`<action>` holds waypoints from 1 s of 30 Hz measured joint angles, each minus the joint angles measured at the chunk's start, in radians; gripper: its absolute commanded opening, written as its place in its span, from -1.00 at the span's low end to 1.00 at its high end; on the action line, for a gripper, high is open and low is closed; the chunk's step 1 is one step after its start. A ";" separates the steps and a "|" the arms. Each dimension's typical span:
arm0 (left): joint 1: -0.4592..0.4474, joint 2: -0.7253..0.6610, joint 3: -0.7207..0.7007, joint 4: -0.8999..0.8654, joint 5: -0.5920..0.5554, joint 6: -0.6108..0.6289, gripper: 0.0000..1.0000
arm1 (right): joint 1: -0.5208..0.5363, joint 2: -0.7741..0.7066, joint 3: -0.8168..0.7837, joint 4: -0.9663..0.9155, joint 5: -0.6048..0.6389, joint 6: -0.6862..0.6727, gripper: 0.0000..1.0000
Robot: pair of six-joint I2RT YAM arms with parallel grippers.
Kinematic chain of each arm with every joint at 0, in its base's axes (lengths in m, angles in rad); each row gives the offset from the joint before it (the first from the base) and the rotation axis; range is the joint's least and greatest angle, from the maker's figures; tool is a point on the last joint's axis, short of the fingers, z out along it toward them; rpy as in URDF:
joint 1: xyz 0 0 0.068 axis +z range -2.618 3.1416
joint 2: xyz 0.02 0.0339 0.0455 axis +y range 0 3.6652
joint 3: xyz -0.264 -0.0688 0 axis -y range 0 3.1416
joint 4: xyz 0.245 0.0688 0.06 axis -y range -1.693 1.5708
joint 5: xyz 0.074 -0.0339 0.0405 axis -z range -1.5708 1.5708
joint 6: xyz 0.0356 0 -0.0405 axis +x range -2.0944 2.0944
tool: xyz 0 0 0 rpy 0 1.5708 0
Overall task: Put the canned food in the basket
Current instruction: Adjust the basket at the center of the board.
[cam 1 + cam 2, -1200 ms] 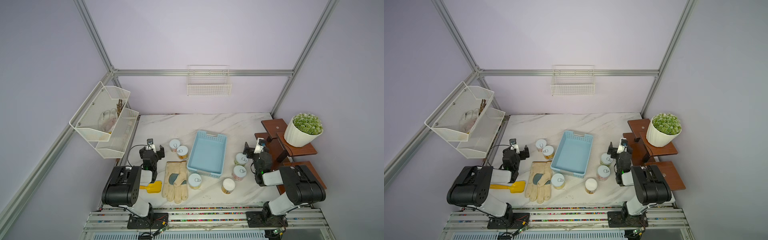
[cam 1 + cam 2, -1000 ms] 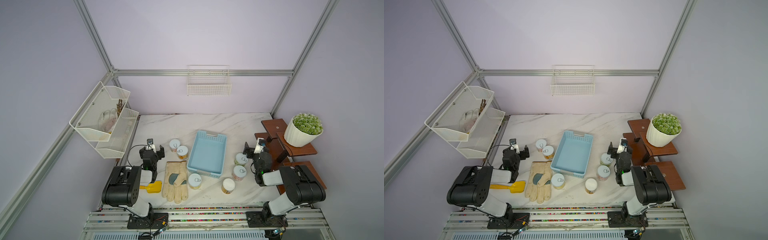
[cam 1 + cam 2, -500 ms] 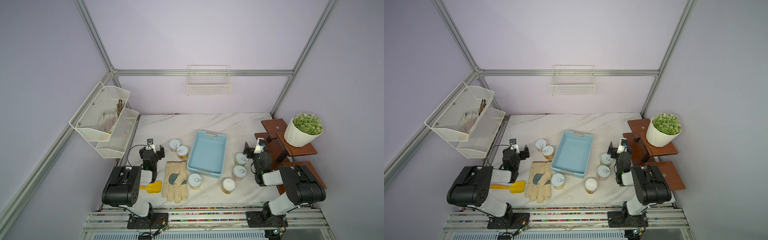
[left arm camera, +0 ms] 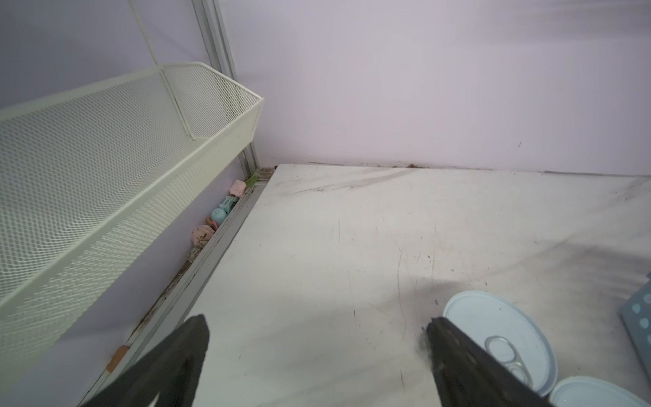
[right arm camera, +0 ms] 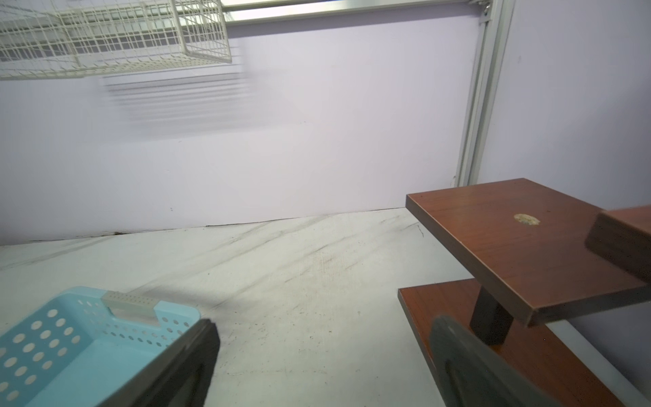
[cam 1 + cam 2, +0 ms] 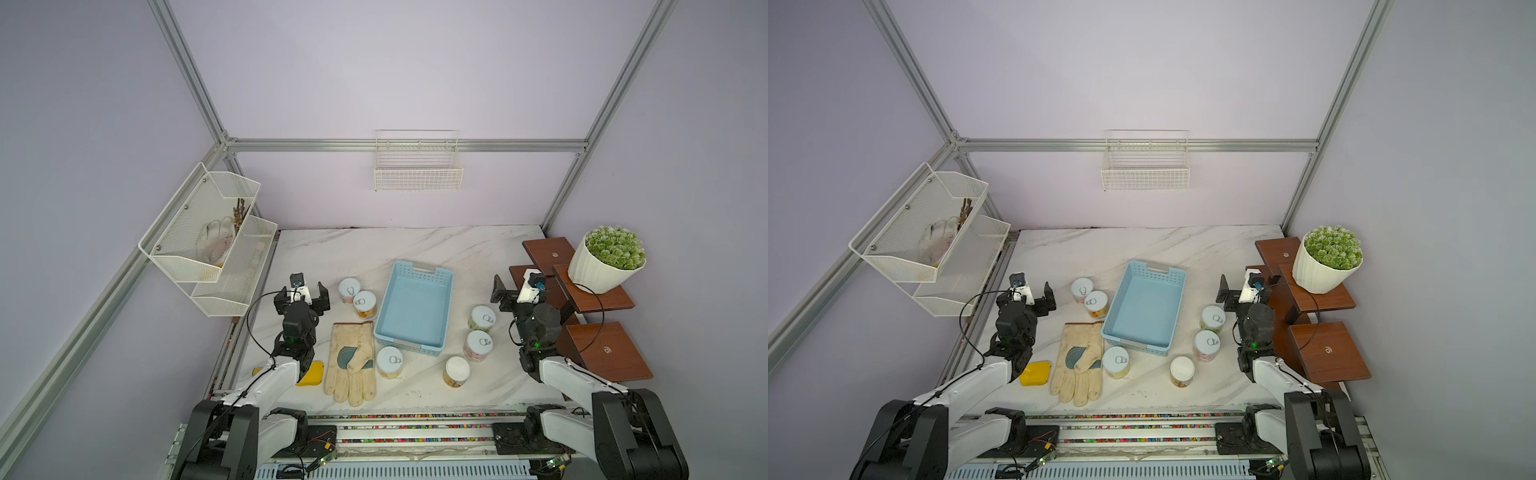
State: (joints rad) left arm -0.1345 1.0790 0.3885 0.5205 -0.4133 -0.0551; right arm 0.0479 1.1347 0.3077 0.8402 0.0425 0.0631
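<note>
Silver-topped tin (image 4: 493,317) beside left fingers (image 4: 458,366) | right fingers (image 5: 186,363) near basket (image 5: 42,338) | both spread, empty

Hidden, cropped, unreadable — notes
Flat yellow plastic piece (image 6: 313,374) half under left arm (image 6: 274,379); pale lump (image 6: 214,245) in white mesh two-tier rack (image 6: 187,216) unidentifiable; light blue slotted plastic basket (image 5: 42,338) cropped at right wrist view's edge.
</note>
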 measured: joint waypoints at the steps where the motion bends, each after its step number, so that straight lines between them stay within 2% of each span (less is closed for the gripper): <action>1: -0.004 -0.035 0.010 -0.048 -0.004 -0.023 1.00 | 0.000 -0.025 0.011 -0.042 -0.017 0.016 0.98; 6: -0.008 -0.139 0.089 -0.334 -0.032 -0.232 1.00 | 0.000 -0.105 0.094 -0.278 -0.048 0.118 0.98; 11: -0.008 -0.132 0.228 -0.628 -0.049 -0.427 1.00 | 0.000 -0.111 0.244 -0.580 -0.007 0.277 0.98; 14: -0.008 -0.126 0.280 -0.749 -0.043 -0.504 1.00 | 0.000 -0.088 0.315 -0.738 0.010 0.347 0.98; 17: -0.008 -0.132 0.295 -0.837 -0.021 -0.571 1.00 | 0.000 -0.062 0.340 -0.841 -0.025 0.382 0.98; 20: -0.008 -0.151 0.287 -0.880 0.048 -0.592 1.00 | 0.000 -0.044 0.341 -0.914 -0.084 0.405 0.98; 25: -0.020 -0.133 0.298 -0.884 0.225 -0.589 1.00 | 0.028 -0.023 0.342 -0.987 -0.151 0.439 0.98; 27: -0.049 -0.091 0.321 -0.888 0.275 -0.588 1.00 | 0.058 -0.014 0.346 -1.020 -0.156 0.448 0.98; 30: -0.141 -0.013 0.372 -0.913 0.310 -0.580 1.00 | 0.118 -0.003 0.361 -1.073 -0.156 0.453 0.98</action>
State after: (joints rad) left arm -0.2752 1.0664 0.7609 -0.3927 -0.1032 -0.6353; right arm 0.1661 1.1320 0.6689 -0.2333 -0.1131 0.5163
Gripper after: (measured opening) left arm 0.998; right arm 0.990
